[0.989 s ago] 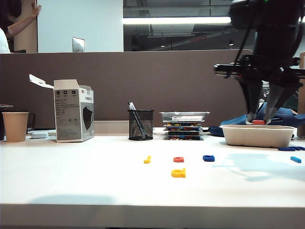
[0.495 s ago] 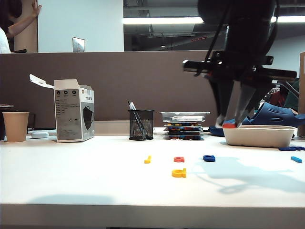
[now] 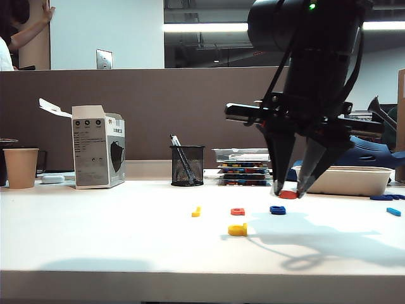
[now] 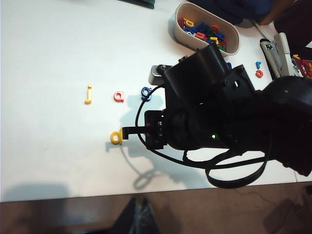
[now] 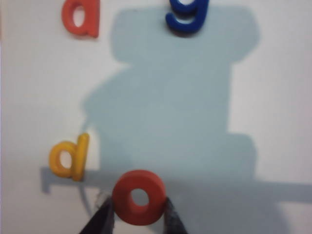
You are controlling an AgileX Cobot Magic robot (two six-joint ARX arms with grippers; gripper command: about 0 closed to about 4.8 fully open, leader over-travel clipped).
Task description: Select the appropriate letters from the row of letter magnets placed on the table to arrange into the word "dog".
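The red-orange ring "o" (image 5: 139,197) — smooth, flat plastic — sits pinched in the right gripper (image 5: 138,214) above the white table (image 3: 95,240); the left gripper is closed and empty.

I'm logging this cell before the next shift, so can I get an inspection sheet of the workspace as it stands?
Surface: white table, bare at front.
Job's things: yellow d in front; blue g in the row; red o held above the table.
Clutter: yellow j, red a, letter tray, pen cup, box, paper cup.
Grippers: right gripper shut on the o; left gripper shut and empty.
Cables: black loops on right arm.
Surroundings: brown partition.
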